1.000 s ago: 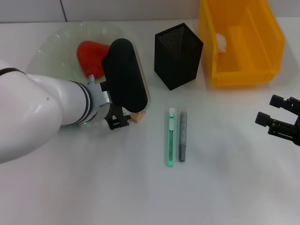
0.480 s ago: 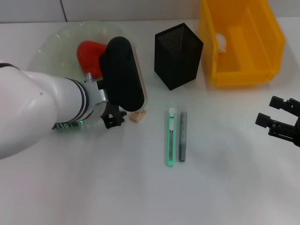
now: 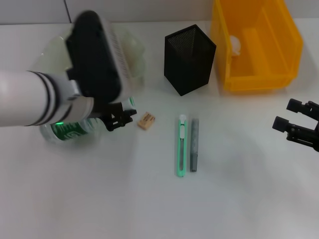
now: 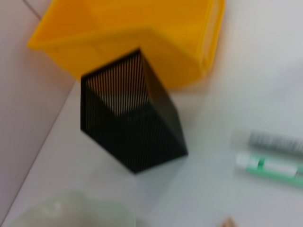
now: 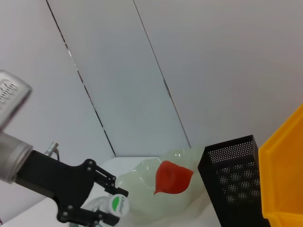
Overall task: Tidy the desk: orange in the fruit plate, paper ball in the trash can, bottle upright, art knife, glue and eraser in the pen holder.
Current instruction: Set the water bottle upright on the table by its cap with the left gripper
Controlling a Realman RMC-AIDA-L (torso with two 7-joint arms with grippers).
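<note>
My left gripper [image 3: 119,119] is shut on the neck of the clear bottle [image 3: 65,130], which has a green label. The bottle leans over beside the fruit plate [image 3: 133,50], and its white cap [image 5: 118,204] points toward the right arm. The arm hides the orange in the head view, but the orange [image 5: 173,177] shows on the plate in the right wrist view. The eraser [image 3: 145,120], green art knife [image 3: 180,147] and grey glue stick [image 3: 194,144] lie on the table in front of the black pen holder [image 3: 189,59]. The paper ball [image 3: 235,45] sits in the yellow trash can [image 3: 279,59]. My right gripper [image 3: 299,127] is open at the right edge.
The left forearm and its black wrist housing [image 3: 94,59] hang over the plate. In the left wrist view, the pen holder [image 4: 128,118] stands right in front of the yellow bin [image 4: 142,38].
The left arm swung up, taking the bottle with it. The bottle's label and the eraser came into view, and the orange became covered. The right arm stayed still.
</note>
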